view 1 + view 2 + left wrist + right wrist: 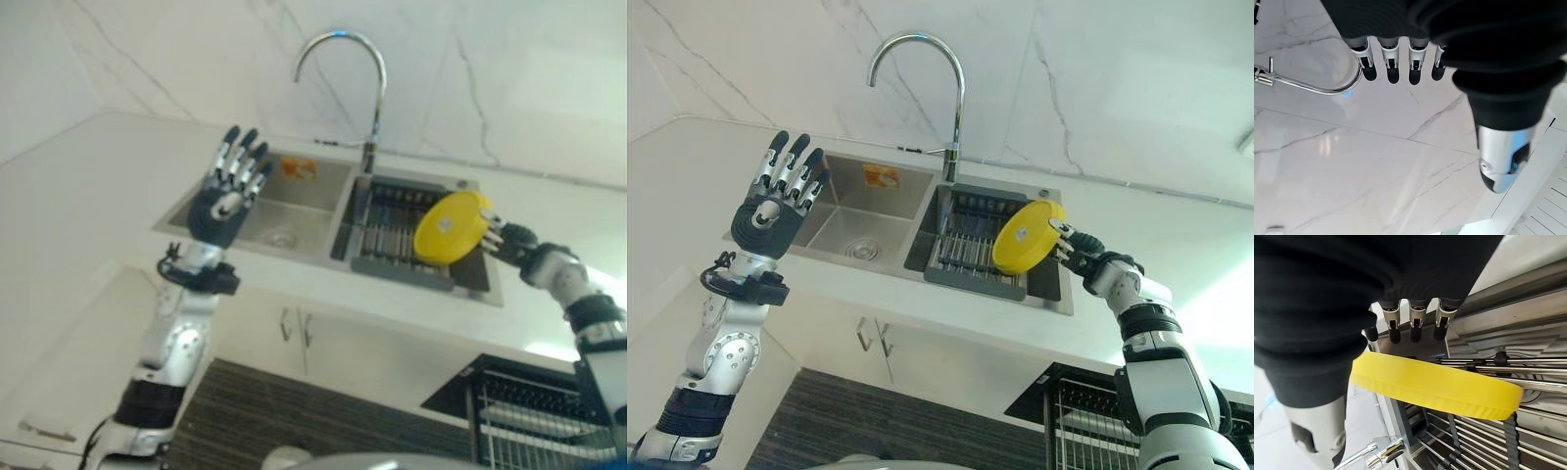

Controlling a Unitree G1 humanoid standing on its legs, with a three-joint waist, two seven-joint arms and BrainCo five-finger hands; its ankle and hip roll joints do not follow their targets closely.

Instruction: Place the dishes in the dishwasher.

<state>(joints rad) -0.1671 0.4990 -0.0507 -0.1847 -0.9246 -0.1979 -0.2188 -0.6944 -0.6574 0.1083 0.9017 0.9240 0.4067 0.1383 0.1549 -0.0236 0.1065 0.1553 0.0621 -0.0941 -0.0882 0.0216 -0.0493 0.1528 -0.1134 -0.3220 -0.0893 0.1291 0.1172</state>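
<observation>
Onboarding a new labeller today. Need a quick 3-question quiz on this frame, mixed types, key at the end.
1. True or false: the right hand holds the yellow plate over the sink's rack side.
2. Multiple choice: the left hand is
A) gripping the faucet
B) raised with straight fingers, holding nothing
C) resting in the sink basin
3. Fill in: the open dishwasher rack shows below the counter on the robot's ____ side.

Key: 1 true; 2 B; 3 right.
</observation>
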